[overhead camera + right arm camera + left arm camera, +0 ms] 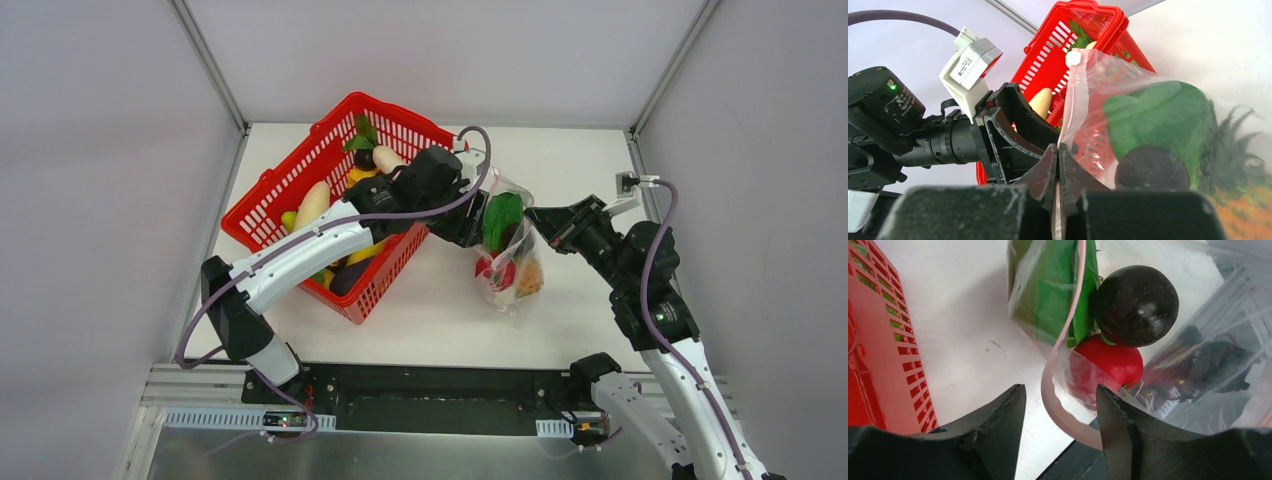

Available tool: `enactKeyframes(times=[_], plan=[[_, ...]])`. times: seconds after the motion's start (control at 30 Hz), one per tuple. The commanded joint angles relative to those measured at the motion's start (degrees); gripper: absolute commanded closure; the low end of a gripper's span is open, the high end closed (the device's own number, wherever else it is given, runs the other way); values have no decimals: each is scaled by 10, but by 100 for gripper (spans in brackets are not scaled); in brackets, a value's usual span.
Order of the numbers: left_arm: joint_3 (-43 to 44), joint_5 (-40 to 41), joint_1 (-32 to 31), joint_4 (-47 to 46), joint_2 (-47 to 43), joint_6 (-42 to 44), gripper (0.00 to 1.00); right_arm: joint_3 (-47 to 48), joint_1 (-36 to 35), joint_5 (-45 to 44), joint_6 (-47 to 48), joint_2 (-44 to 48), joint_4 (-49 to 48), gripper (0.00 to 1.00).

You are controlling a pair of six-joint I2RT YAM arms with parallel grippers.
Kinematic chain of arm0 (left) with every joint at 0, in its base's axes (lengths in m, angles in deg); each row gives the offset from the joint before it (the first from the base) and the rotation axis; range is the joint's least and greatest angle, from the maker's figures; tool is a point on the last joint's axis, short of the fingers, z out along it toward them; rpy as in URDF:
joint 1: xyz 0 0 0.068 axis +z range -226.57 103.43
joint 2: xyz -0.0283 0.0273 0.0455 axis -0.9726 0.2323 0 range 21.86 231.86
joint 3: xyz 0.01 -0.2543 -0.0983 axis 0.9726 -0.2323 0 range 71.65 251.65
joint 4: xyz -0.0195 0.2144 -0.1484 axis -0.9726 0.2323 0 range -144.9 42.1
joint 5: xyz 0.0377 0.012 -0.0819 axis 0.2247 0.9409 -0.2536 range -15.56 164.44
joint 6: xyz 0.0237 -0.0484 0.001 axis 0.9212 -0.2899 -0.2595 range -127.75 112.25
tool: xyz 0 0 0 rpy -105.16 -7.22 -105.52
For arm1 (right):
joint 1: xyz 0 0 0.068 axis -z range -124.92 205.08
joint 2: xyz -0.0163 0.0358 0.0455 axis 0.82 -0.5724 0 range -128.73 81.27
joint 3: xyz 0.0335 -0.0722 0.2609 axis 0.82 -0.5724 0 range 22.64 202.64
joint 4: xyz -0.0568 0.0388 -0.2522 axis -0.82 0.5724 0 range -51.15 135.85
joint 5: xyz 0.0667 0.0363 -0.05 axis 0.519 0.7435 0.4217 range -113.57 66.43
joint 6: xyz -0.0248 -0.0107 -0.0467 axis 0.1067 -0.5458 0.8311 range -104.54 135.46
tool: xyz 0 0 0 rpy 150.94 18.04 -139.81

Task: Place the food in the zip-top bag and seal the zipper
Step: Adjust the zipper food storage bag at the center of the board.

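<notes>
The clear zip-top bag (508, 250) lies right of the basket and holds a green leafy vegetable (502, 217), a red fruit (492, 270) and an orange pineapple (529, 279). In the left wrist view a dark purple eggplant (1135, 305) sits above the red fruit (1113, 362) inside the bag. My left gripper (1060, 395) is open at the bag's mouth, and the pink zipper strip (1055, 390) loops between its fingers. My right gripper (1058, 150) is shut on the pink zipper strip (1070, 110) at the bag's right edge. It also shows in the top view (535, 222).
The red mesh basket (300, 175) stands left of the bag, under my left arm. It holds a white radish (312, 203), a yellow piece (365, 255), another eggplant (345, 278) and a green leaf (362, 133). A white zipper slider (1073, 58) sits on the strip.
</notes>
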Motion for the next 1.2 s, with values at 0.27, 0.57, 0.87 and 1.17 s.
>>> enactKeyframes(times=[0.27,0.57,0.87,1.17], plan=[[23,31,7,-61,-24,-20,99,-5,-1,-34,27,-3,-17,100],[222,-30,41,100,79,-15,100,26,-1,-74,62,26,-14,100],[218,-43,35,90,119,-22,100,50,-1,-119,116,-42,42,100],[296,-78,15,114,72,-5,100,172,-1,-27,126,-64,84,100]])
